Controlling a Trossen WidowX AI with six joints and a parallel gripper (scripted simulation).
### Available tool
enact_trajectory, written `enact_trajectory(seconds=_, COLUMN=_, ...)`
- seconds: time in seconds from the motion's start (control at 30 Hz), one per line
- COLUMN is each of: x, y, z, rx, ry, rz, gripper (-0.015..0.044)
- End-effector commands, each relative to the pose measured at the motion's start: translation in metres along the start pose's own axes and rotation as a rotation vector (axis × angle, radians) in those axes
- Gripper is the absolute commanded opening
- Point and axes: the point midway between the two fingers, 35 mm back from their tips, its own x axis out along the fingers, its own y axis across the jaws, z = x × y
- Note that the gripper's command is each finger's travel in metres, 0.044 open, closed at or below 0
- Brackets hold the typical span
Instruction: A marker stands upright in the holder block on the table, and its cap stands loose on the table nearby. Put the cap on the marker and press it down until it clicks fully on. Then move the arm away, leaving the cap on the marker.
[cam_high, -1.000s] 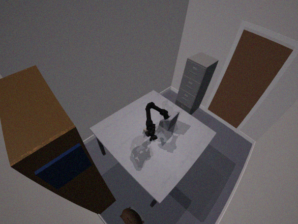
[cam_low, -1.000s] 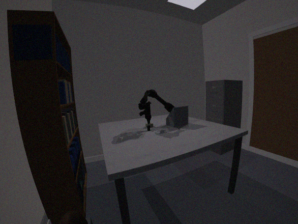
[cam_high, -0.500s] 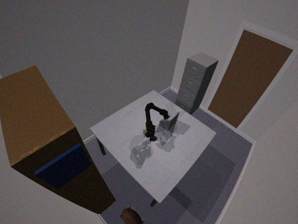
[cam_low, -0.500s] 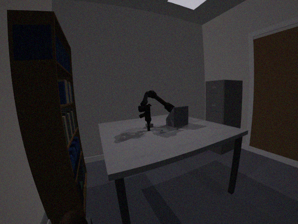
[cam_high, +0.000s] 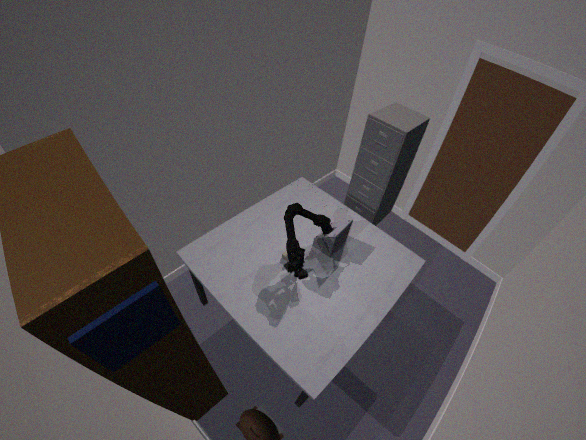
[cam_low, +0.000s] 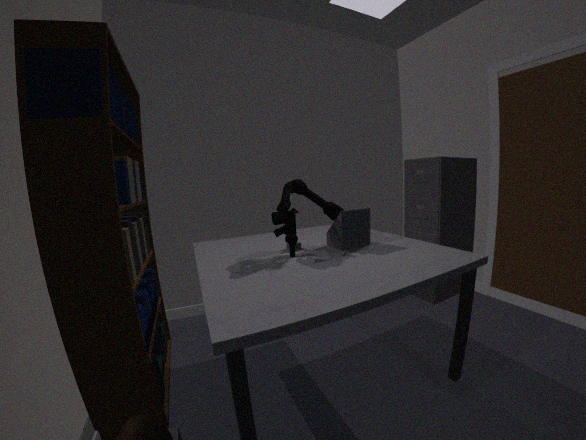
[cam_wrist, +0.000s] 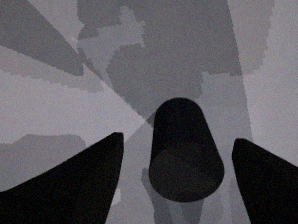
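Observation:
In the wrist view a dark, round-topped cylinder (cam_wrist: 182, 156), which looks like the cap, stands upright on the table. My gripper (cam_wrist: 178, 144) is open. Its two dark fingers stand one on each side of the cylinder, with a gap on both sides and no contact. In the exterior and top views the arm reaches down with the gripper (cam_low: 291, 250) close to the table top (cam_high: 299, 270). A small pale block (cam_low: 296, 245) shows right beside the fingers. The scene is too dark and small to make out the marker.
A grey wedge-shaped box (cam_low: 350, 229) stands on the table to the right of the arm. A tall bookshelf (cam_low: 85, 225) stands at the left, and a grey filing cabinet (cam_low: 440, 200) and a brown door (cam_low: 542, 185) at the right.

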Motion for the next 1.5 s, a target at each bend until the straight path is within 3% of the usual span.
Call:
enact_trajectory(seconds=0.0, x=0.008, y=-0.001, z=-0.002, rx=-0.009, ry=0.001, rz=-0.008, gripper=0.0248)
enact_trajectory(seconds=0.27, x=0.018, y=-0.002, z=-0.002, rx=-0.009, ry=0.001, rz=-0.009, gripper=0.0248)
enact_trajectory(seconds=0.4, x=0.018, y=-0.002, z=-0.002, rx=-0.009, ry=0.001, rz=-0.009, gripper=0.0143)
enact_trajectory(seconds=0.7, x=0.018, y=-0.002, z=-0.002, rx=-0.009, ry=0.001, rz=-0.009, gripper=0.0083)
enact_trajectory(seconds=0.8, x=0.014, y=-0.001, z=-0.002, rx=-0.009, ry=0.001, rz=-0.008, gripper=0.0004)
enact_trajectory(seconds=1.47, x=-0.043, y=-0.001, z=-0.002, rx=-0.009, ry=0.002, rz=-0.006, gripper=0.0)
